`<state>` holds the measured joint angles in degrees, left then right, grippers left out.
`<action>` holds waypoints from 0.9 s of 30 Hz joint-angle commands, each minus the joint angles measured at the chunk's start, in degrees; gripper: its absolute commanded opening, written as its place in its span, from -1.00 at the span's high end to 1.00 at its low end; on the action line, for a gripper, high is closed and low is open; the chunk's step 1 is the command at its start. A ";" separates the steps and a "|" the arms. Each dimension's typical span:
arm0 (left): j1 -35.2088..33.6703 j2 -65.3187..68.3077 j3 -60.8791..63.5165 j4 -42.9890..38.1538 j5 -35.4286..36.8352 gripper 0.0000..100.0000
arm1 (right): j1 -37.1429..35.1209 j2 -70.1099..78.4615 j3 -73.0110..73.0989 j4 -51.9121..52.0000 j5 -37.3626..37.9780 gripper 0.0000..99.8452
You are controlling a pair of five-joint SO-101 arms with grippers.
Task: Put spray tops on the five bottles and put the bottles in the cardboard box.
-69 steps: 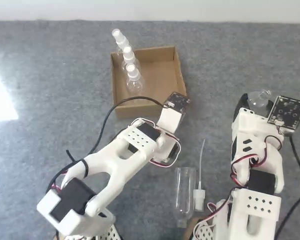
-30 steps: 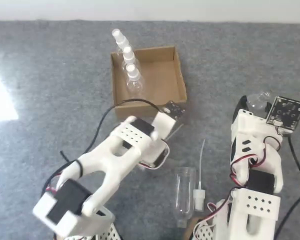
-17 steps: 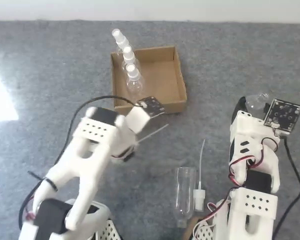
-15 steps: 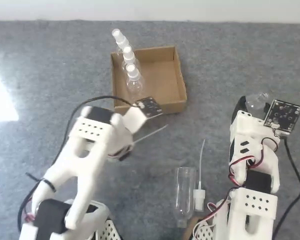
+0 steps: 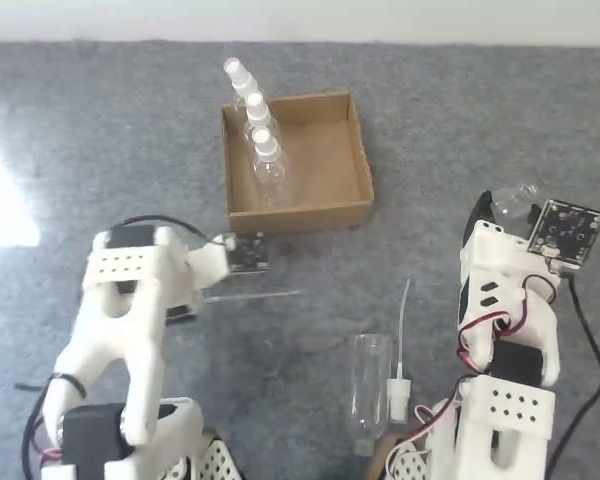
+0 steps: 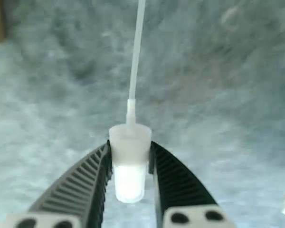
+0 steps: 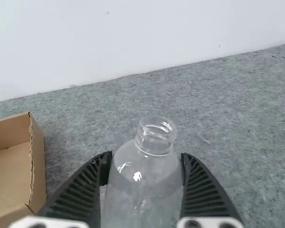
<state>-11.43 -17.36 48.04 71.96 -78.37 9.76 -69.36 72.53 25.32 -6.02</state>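
My left gripper hangs over the carpet left of centre, shut on a white spray top. Its thin dip tube lies level and points toward the right arm. On the right, my right gripper is shut on a clear, uncapped bottle, neck open and aimed away from the arm. The cardboard box stands at the back centre. Three capped bottles line its left wall. Another bare bottle lies near the front, a loose spray top right beside it.
Grey carpet covers the table, with a white wall along the far edge. The box's corner shows beside the held bottle in the right wrist view. Open carpet lies between the two arms and left of the box.
My left arm swung away from the box's front to the left, carrying the spray top; its tube now points right. The right arm barely moved.
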 commanded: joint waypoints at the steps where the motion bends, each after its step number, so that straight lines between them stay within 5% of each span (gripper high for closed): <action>1: -6.59 -2.46 -0.04 -9.23 -9.93 0.96 | 0.40 -1.19 -0.97 -1.45 -0.09 0.86; 16: -13.54 -2.37 11.38 -35.34 -25.23 0.95 | 0.40 -1.19 -1.05 -1.45 -0.09 0.86; 23: -14.42 -2.64 12.26 -39.03 -23.91 0.61 | 0.31 -1.19 -1.05 -1.45 -0.09 0.86; 27: -14.95 -2.99 11.65 -39.03 -21.71 0.61 | 0.31 -1.19 -1.05 -1.45 -0.09 0.86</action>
<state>-25.76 -17.36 60.79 34.24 -102.29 9.76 -69.36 72.53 25.23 -6.02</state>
